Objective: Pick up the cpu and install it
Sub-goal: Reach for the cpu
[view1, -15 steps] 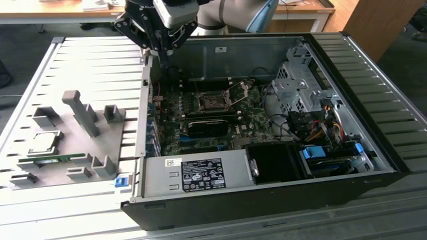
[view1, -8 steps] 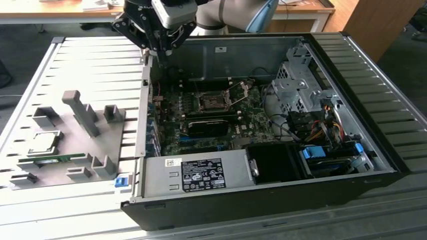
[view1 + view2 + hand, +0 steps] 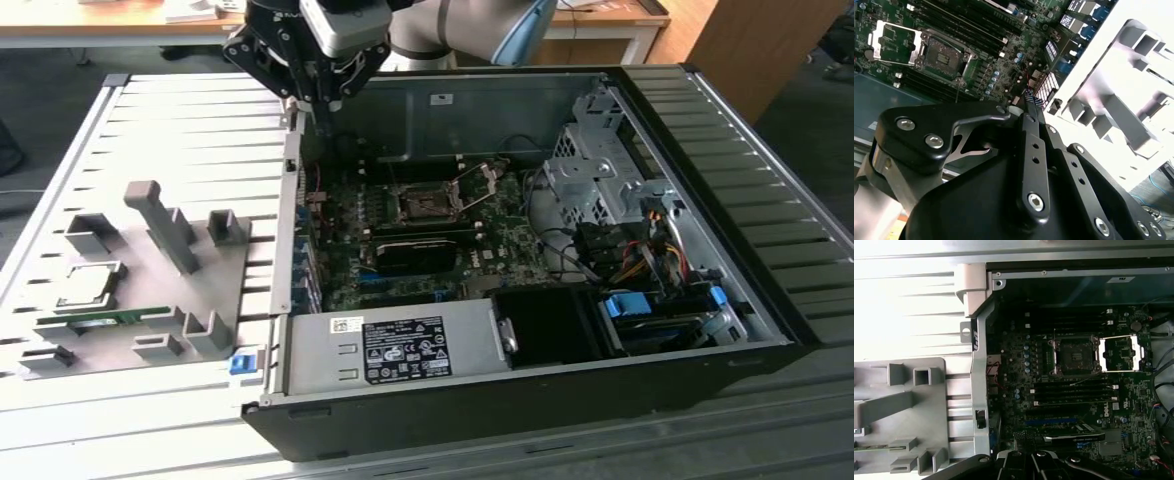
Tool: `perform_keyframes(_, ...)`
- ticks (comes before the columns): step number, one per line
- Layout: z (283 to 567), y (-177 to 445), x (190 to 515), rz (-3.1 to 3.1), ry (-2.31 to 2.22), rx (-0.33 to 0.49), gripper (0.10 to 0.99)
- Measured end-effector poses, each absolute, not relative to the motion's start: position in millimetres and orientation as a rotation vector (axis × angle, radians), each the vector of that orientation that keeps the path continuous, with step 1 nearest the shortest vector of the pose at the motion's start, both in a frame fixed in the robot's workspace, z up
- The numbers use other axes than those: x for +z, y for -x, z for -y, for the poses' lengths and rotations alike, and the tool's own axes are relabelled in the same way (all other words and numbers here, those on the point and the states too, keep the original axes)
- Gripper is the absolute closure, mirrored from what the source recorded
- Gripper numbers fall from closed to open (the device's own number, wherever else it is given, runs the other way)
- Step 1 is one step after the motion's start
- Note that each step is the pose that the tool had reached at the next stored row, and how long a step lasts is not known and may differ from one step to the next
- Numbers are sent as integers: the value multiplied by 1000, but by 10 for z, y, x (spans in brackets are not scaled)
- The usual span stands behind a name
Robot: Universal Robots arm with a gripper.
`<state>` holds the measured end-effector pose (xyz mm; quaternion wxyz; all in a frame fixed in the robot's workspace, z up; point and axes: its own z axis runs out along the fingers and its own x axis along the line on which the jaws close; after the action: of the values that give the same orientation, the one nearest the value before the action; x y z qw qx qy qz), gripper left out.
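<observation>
Gripper [image 3: 306,108] hung over the side wall of the open computer case [image 3: 286,250]. Its fingers were pinched narrow, tips together, nothing between them. The second wrist view showed the same pinched tips.

Cpu [image 3: 83,285] was well apart from the gripper, outside the case, lying flat on the grey fixture plate [image 3: 247,270] with its silver top up. No contact with the tool. A green memory stick [image 3: 94,320] lay just beside the cpu, on its side away from the gripper.

On the gripper's other side, inside the case, the motherboard socket [image 3: 427,205] sat open and bare, its metal cover plate [image 3: 483,180] flipped up. In both wrist views the socket was ahead of the fingertips, not under them. The power supply [image 3: 394,350] sat along the long case side farthest from the gripper.
</observation>
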<state>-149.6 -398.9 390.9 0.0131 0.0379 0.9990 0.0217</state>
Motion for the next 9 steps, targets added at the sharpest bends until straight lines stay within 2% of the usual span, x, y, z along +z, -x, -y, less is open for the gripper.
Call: perform_keyframes(9,3989,1516,3905,-3112,-118,68,980)
